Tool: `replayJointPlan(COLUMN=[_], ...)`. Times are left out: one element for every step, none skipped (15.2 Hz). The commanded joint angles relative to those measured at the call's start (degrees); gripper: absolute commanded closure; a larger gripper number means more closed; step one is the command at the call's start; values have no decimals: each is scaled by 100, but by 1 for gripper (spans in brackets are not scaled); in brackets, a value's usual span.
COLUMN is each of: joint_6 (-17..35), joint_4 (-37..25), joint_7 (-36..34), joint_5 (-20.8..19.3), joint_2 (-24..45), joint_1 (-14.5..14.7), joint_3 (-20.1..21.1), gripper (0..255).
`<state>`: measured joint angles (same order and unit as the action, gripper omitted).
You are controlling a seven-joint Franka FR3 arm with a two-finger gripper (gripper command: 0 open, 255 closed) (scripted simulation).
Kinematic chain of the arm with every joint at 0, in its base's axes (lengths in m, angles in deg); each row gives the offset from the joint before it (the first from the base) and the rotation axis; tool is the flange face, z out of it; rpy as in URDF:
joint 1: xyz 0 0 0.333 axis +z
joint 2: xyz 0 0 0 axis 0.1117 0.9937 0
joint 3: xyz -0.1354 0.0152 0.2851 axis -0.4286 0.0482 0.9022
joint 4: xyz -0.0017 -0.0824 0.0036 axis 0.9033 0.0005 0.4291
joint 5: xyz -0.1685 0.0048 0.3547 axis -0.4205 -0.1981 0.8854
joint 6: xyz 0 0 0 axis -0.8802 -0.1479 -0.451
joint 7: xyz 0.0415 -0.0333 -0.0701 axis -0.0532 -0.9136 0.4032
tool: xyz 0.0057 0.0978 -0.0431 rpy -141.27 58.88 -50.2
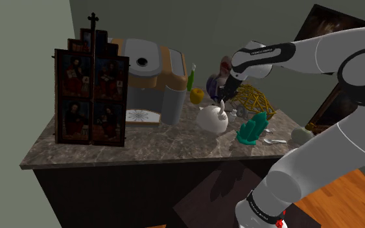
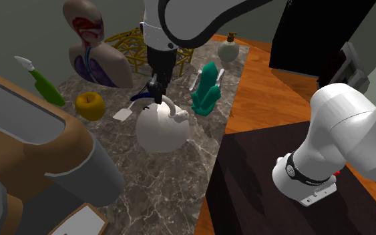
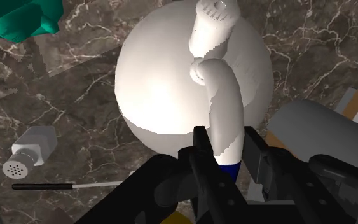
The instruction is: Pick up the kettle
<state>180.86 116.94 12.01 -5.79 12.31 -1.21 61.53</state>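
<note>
A round white kettle point(image 1: 213, 118) with a curved handle stands on the dark marble countertop point(image 1: 142, 146), near its middle. My black gripper point(image 1: 222, 97) comes down from above and is shut on the handle. In the second exterior view the gripper point(image 2: 154, 93) clasps the top of the handle just above the kettle point(image 2: 161, 128). In the wrist view the two fingers point(image 3: 201, 147) pinch the white handle point(image 3: 225, 108), with the kettle's body point(image 3: 165, 83) and spout beyond them. I cannot tell whether the kettle's base touches the counter.
Close around the kettle are a green crystal point(image 2: 205, 88), a yellow apple point(image 2: 89, 105), an anatomical torso model point(image 2: 93, 47), a gold wire basket point(image 1: 253, 100) and a small shaker point(image 3: 28, 153). A tall icon panel point(image 1: 90, 91) and a bulky appliance point(image 1: 152, 71) stand further along.
</note>
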Motion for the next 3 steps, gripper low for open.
replayJointPlan(joint_6=[-164, -176, -176], joint_4=[-124, -131, -132], joint_7=[-41, -45, -44], joint_5=[-26, -29, -28], joint_2=[-54, -59, -58], joint_1=[-1, -2, -2], joint_3=[20, 21, 21], gripper=[255, 255, 255])
